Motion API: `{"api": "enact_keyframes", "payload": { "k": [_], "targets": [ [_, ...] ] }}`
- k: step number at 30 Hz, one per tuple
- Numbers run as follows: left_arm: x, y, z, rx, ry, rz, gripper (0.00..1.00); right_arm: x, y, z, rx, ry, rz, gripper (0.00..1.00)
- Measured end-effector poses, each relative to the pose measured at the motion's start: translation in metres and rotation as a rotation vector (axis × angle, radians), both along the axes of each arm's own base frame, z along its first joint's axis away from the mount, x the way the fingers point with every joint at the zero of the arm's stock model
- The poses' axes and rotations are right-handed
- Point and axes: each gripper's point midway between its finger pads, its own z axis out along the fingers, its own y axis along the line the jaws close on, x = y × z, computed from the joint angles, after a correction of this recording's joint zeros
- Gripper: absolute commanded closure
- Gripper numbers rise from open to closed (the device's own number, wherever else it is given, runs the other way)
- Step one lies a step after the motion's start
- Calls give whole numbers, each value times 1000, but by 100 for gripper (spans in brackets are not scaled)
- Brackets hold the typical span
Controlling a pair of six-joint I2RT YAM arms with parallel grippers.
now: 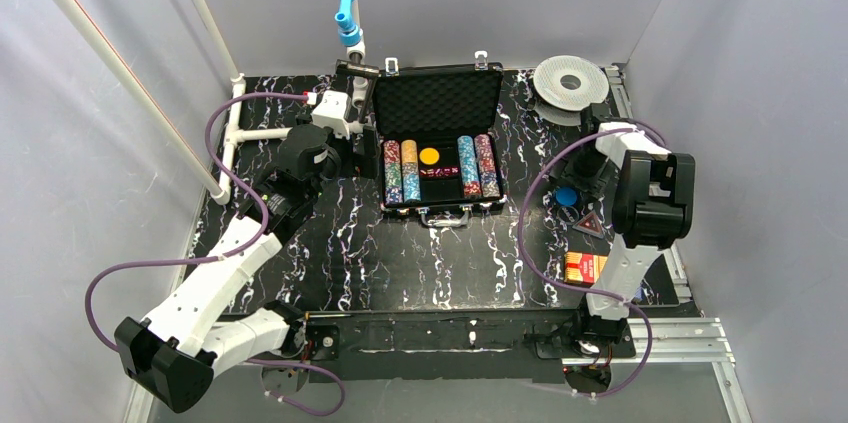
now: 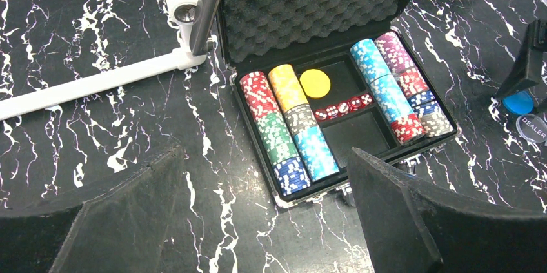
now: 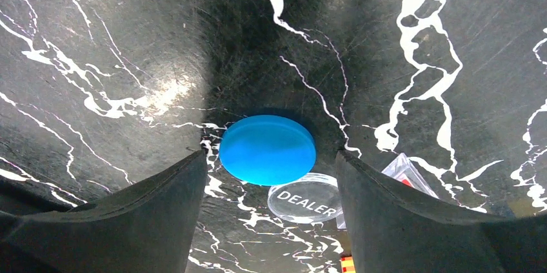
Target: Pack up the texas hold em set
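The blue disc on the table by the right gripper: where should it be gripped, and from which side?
By its rim, on two opposite edges, coming straight down. The blue disc lies flat and thin on the table, so no face can be pinched. The right gripper hangs over it, jaws open either side. Avoid the edge where the clear DEALER button lies close.

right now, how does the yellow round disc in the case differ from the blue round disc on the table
The yellow round disc lies packed in the open black case's middle compartment, beside the red dice; the blue round disc lies outside on the black marbled table. The yellow one has no gripper around it; the open right gripper straddles the blue one. Both are plain flat discs.
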Motion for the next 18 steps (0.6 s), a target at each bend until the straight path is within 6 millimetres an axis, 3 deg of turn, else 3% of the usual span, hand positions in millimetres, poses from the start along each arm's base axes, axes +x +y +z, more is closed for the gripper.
{"api": "enact_keyframes", "payload": {
  "k": [8, 18],
  "targets": [
    [0, 0, 0, 0, 0, 0, 0, 5, -1, -1, -4, 10, 0, 34],
    [0, 0, 0, 0, 0, 0, 0, 3, -4, -1, -40, 17, 6, 32]
  ]
}}
